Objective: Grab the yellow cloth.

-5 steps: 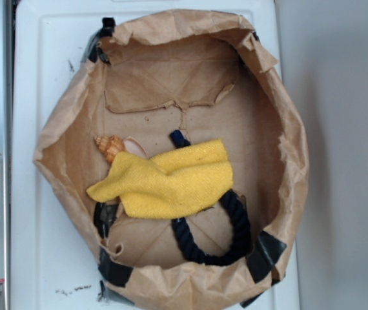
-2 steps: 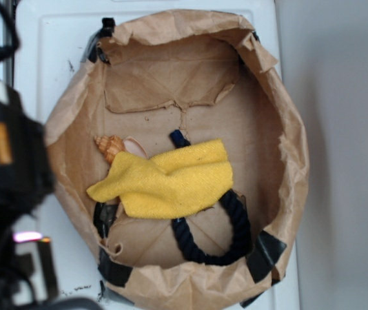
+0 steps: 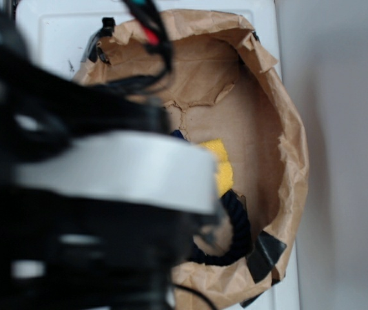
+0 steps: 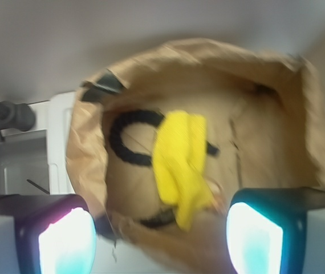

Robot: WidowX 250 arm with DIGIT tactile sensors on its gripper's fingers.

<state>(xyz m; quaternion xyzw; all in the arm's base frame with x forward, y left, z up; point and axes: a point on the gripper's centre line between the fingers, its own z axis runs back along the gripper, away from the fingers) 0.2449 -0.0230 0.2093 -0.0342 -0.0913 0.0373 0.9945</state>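
One target: yellow cloth (image 4: 181, 165) lies straight ahead between our tool's (image 4: 161, 237) spread pads, long axis running toward us.

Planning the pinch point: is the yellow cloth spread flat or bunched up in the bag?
Bunched. In the wrist view the yellow cloth lies in lengthwise folds over the dark rope, inside the paper bag.

We get an overhead exterior view, arm-blocked, and a closer oblique wrist view; both share the paper bag (image 3: 281, 155) (image 4: 88, 165).
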